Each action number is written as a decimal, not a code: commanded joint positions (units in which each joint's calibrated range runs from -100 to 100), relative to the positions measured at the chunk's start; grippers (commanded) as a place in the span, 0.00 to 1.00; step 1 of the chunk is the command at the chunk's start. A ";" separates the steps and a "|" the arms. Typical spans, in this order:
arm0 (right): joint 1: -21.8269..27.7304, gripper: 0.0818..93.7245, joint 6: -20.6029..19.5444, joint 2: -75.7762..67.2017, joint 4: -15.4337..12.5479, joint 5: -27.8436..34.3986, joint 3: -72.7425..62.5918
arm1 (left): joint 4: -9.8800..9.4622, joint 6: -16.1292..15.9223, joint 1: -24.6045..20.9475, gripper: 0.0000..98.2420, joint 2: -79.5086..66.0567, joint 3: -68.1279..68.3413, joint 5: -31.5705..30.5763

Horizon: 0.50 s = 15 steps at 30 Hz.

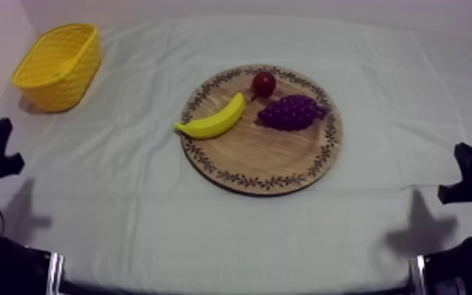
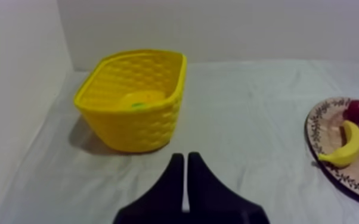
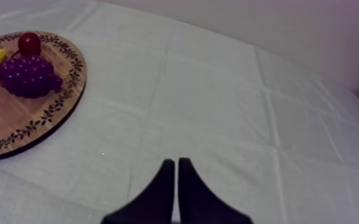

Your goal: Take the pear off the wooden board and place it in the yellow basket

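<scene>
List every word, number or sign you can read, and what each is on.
None. The yellow basket, wooden board, banana, grapes and cloth bear no writing; the board's rim is a leaf pattern.
A green spot inside the basket is too blurred to read.
</scene>
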 commanded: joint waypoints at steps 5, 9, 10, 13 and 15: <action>-0.01 0.00 0.00 -0.01 0.00 0.00 -0.01 | 0.62 -1.88 0.40 0.00 -5.22 4.34 2.31; -0.01 0.00 0.00 -0.01 0.00 0.00 -0.01 | 1.03 -2.95 0.55 0.00 -5.69 4.60 2.99; -0.01 0.00 0.00 -0.01 0.00 0.00 -0.01 | 1.07 -2.39 0.57 0.00 -5.74 4.62 3.06; -0.01 0.00 0.00 -0.01 0.00 0.00 -0.01 | 1.13 1.50 0.60 0.00 -5.81 4.66 3.16; -0.01 0.00 0.00 -0.01 0.00 0.00 -0.01 | 1.15 4.64 0.60 0.00 -5.83 4.67 3.18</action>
